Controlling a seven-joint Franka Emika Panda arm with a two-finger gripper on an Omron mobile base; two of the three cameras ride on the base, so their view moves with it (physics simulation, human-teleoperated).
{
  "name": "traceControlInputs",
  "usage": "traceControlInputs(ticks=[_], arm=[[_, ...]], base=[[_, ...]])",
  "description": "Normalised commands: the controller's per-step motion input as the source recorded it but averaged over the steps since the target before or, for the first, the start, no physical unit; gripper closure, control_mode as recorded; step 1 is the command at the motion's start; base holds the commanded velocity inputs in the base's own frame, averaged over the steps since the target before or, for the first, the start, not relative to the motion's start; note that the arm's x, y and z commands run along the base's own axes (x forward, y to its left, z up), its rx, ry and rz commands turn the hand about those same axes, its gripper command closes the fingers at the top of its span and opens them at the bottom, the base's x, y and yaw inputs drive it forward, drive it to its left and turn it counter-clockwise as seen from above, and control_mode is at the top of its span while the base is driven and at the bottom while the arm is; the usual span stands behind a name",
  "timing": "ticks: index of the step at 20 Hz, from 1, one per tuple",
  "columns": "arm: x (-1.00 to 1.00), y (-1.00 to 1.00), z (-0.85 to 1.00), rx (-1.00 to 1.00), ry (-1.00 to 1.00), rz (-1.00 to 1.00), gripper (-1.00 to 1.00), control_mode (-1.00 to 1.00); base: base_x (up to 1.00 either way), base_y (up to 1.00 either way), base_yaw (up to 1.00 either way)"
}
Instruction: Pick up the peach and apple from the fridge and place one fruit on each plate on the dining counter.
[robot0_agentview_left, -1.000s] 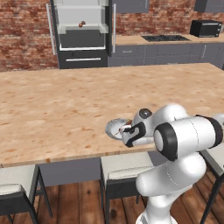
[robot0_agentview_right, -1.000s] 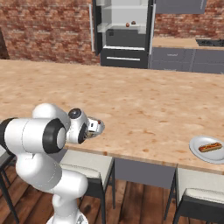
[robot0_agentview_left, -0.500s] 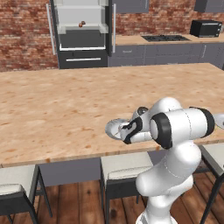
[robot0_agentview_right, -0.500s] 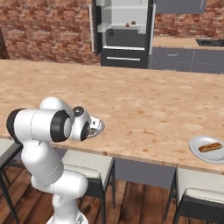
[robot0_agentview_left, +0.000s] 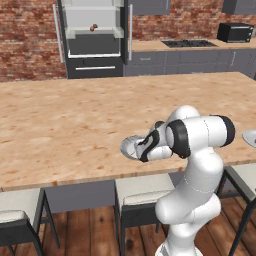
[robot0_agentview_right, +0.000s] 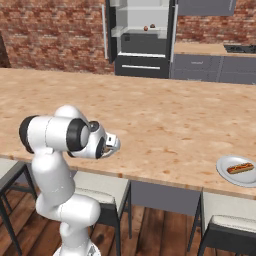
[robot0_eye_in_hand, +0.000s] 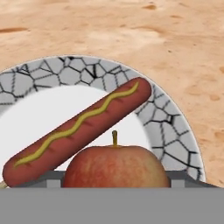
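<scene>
A deep-red apple (robot0_eye_in_hand: 116, 168) with a short stem sits low over a pale plate (robot0_eye_in_hand: 175, 131) with a crackled rim, beside a hot dog (robot0_eye_in_hand: 78, 131). My gripper (robot0_eye_in_hand: 116, 181) hangs just above that plate (robot0_agentview_left: 127, 147) at the near edge of the dining counter (robot0_agentview_left: 75, 115), and its jaws flank the apple and appear shut on it. In the right base view the gripper (robot0_agentview_right: 111, 145) hides most of that plate. The small orange-red peach (robot0_agentview_right: 146, 28) lies on a shelf of the open fridge (robot0_agentview_right: 142, 45) far behind. The peach (robot0_agentview_left: 93, 27) also appears from the left base.
A second plate (robot0_agentview_right: 240, 170) with a hot dog lies on the dining counter (robot0_agentview_right: 175, 115) to the right. Stools (robot0_agentview_left: 137, 197) stand under the near edge. The wall counter holds a hob (robot0_agentview_left: 187, 43) and a microwave (robot0_agentview_left: 235, 32).
The arm's elbow and upper links have swung round and risen, while the hand has stayed over the near plate with the apple.
</scene>
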Motion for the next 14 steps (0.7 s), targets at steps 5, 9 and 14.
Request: traceControlInputs(ticks=[5,9,14], arm=[[-0.01,0.08,-0.12,0.0,0.0,0.0,-1.0,-1.0],[-0.34,0.0,0.14,0.07,-0.01,0.0,-1.0,-1.0],[0.06,0.0,0.27,0.02,-0.04,0.0,-1.0,-1.0]], base=[[0.0,0.0,0.0],[0.0,0.0,0.0],[0.0,0.0,0.0]])
